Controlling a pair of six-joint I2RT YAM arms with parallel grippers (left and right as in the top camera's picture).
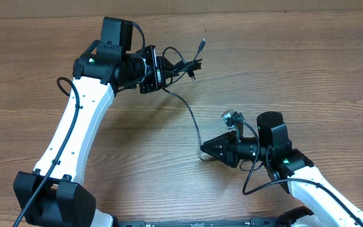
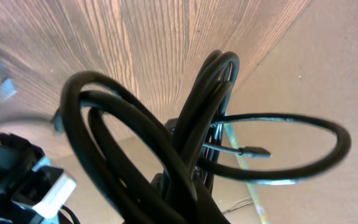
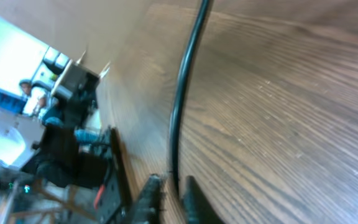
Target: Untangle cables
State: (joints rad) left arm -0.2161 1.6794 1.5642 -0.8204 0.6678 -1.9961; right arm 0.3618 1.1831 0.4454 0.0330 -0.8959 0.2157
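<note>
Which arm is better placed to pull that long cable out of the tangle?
Probably right: the right gripper straddles the long strand near its end, while the left gripper is shut on the cable bundle, anchoring it.

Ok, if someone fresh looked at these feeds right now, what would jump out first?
The knotted cable bundle held at the top centre, clamped in the left gripper, its loops filling the left wrist view. Then the single strand that runs from it down across the table to the right gripper, passing between its fingertips; whether they pinch it I cannot tell.
</note>
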